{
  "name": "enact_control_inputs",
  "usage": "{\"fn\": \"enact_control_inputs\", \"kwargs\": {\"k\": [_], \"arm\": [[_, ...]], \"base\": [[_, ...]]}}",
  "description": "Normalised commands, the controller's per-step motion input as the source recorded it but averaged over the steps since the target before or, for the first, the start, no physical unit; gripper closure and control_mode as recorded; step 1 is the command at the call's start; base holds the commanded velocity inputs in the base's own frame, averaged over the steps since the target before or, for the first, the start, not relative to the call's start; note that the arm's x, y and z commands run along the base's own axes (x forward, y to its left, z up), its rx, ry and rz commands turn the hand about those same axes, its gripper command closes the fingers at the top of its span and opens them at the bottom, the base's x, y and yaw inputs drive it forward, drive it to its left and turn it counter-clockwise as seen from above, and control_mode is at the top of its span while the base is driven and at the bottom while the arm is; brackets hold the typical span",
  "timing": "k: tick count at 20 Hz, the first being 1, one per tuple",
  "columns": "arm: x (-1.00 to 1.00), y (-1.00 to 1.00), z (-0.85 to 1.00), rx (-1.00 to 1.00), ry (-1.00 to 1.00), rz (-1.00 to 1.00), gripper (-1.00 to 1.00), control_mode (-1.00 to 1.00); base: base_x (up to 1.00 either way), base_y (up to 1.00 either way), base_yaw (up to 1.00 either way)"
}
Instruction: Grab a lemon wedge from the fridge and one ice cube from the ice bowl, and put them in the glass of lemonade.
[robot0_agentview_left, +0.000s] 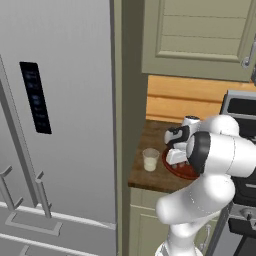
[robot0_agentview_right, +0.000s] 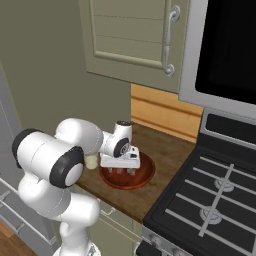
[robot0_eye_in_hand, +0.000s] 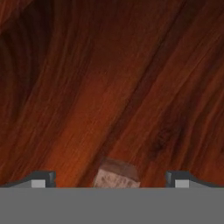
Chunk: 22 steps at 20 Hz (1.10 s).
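Claw (robot0_eye_in_hand: 110, 180) spread (wide) — ice cube (robot0_eye_in_hand: 116, 175) between tips

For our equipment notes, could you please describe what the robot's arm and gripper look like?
The arm is glossy white with rounded segments and black bands at the joints. The gripper is a white block with a black disc at the wrist. Its fingers are small, dark, grey-tipped.

I find nothing I can read. The black panel (robot0_agentview_left: 35, 97) on the fridge (robot0_agentview_left: 65, 125) carries a column of faint bluish marks, too small and blurred for me to make out as letters or numbers. The cabinet doors, the stove front and the wood beneath me bear no writing, labels or brand marks that I can see.
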Motion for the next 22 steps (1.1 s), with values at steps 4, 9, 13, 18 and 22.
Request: {"fn": "enact_control_inputs", "kwargs": {"k": [4, 9, 13, 18, 22], "arm": [[0.00, 0.00, -0.02, 0.00, -0.01, 0.00, -1.00, -1.00], [-0.15, 0.00, 0.00, 0.00, -0.05, 0.00, -1.00, -1.00], [-0.12, 0.00, 0.00, 0.00, -0.01, 0.00, -1.00, -1.00], [0.00, 0.00, 0.00, 0.00, 0.00, 0.00, -1.00, -1.00], [0.00, 0.00, 0.00, 0.00, 0.00, 0.00, -1.00, -1.00]], "base": [[0.00, 0.00, 0.00], [0.00, 0.00, 0.00], [0.00, 0.00, 0.00], [0.00, 0.00, 0.00], [0.00, 0.00, 0.00]]}}
